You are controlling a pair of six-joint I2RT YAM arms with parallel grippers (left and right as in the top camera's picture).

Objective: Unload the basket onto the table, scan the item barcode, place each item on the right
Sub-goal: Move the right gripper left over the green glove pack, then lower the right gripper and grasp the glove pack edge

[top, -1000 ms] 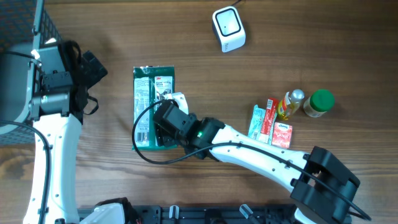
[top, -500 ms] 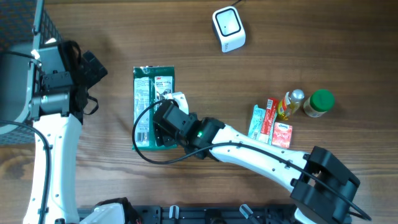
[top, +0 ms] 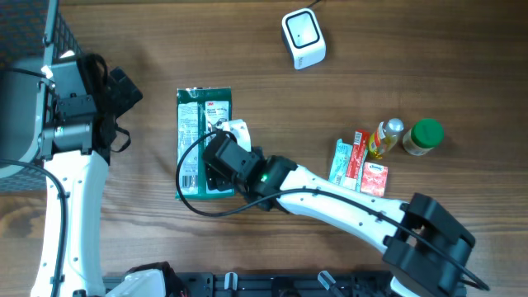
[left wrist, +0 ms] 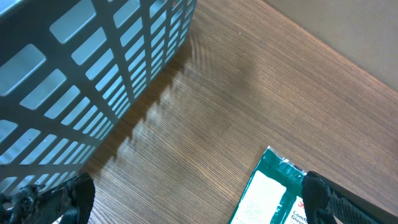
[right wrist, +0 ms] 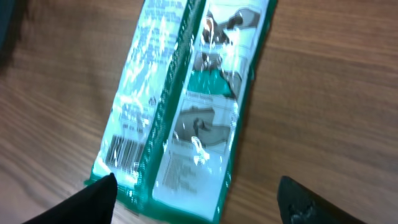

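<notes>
Packet (top: pixel 204 140) lies flat, barcode (right wrist: pixel 122 150) up; right gripper (right wrist: pixel 199 196) hovers over its lower end, fingers spread, empty; left gripper (left wrist: pixel 199 199), left of packet, released.

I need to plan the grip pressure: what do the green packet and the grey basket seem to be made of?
Green packet: probably thin plastic film with a glossy finish, since it shows bright glare streaks and wrinkles.
Grey basket: looks like rigid moulded plastic with a matte finish and an even grid of slots. Coated metal cannot be ruled out.
</notes>
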